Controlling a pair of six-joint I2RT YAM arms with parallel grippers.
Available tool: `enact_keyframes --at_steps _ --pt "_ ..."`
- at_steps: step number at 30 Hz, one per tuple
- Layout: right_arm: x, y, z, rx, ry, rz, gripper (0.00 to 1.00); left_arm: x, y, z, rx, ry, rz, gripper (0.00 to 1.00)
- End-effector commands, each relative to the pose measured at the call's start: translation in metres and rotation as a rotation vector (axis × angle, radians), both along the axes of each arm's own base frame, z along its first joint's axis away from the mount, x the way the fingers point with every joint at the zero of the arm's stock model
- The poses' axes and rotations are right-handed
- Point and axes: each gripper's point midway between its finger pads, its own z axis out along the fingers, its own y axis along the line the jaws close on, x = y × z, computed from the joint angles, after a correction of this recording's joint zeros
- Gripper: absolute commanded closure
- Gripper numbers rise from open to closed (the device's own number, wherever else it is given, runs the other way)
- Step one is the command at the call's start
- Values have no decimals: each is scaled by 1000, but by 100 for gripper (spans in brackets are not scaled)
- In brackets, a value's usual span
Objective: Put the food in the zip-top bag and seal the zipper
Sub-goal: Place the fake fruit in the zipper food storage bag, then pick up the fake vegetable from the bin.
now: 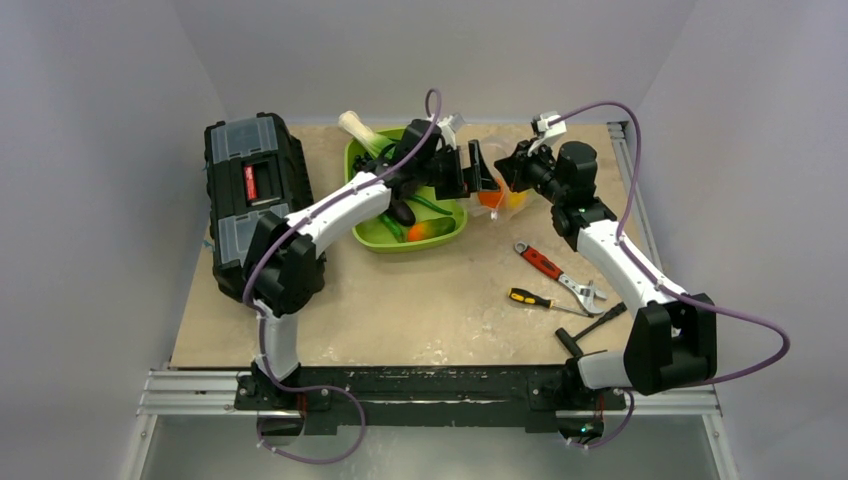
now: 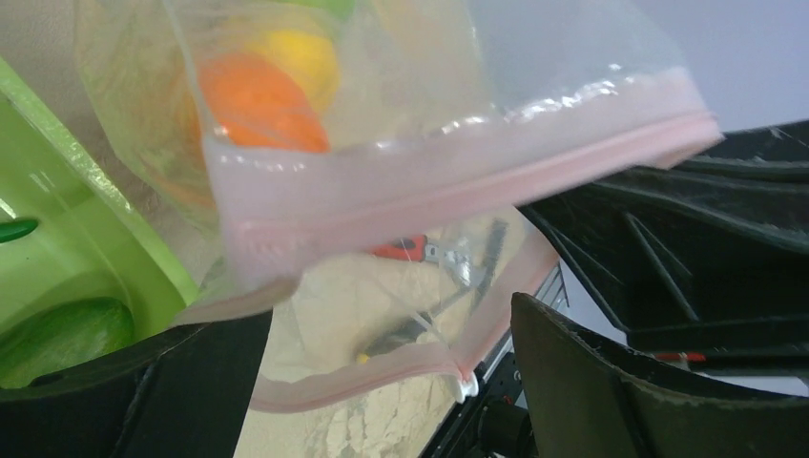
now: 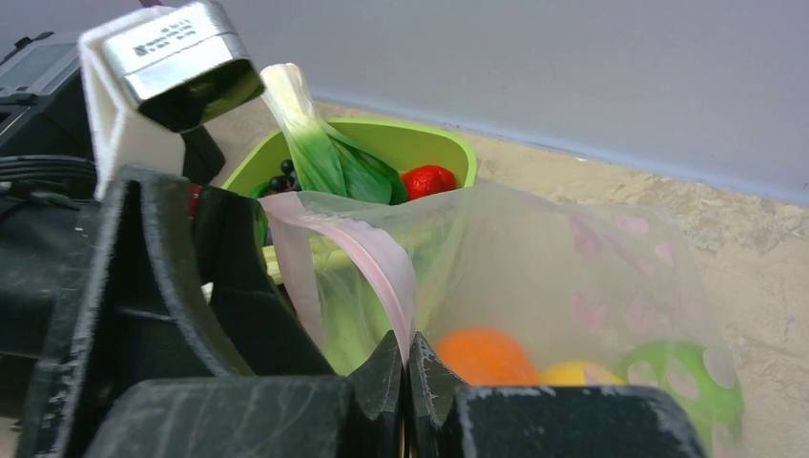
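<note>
1. Top view: the zip-top bag [image 1: 497, 192] hangs just right of the green tray [image 1: 372, 232], between the left gripper [image 1: 472, 168] and right gripper [image 1: 510, 166]. Its mouth is hard to make out.
2. Left wrist: jaws wide apart around the unsealed zipper [image 2: 458, 181], with food [image 2: 253, 100] inside the bag.
3. Right wrist: the right gripper is clamped on the zipper. This looks like the filling step; next, fetch food from the tray.

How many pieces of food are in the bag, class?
3, side by side low in the bag in the right wrist view: an orange piece left, a yellow one in the middle, a green one right. Others may be hidden.
</note>
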Motion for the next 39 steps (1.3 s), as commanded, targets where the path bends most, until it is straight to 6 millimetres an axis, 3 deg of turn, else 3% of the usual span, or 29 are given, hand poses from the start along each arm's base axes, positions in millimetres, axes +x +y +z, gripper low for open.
enact_keyframes --at_steps 1,7,11,15,19,23,26,32,39 --pt "1 2 16 5 -58 4 100 -8 15 52 -53 -112 -4 5" --pt "4 1 12 -1 -52 -4 100 -24 36 82 -61 -182 -17 5" --pt "4 1 11 -3 -49 -2 100 -39 56 91 -8 -223 -23 5" --pt "5 1 10 -3 -47 -3 100 -54 91 73 147 -242 13 5" --pt "5 2 9 2 -42 1 100 -62 141 47 344 -252 110 5" --pt "5 3 10 6 -41 4 100 -59 190 25 584 -263 209 5" --pt "5 3 9 7 -39 5 100 -52 211 10 705 -217 259 6" --pt "6 4 8 6 -35 4 100 -38 196 -18 648 -33 389 10" --pt "7 3 7 3 -34 0 100 4 151 -34 360 138 627 18"
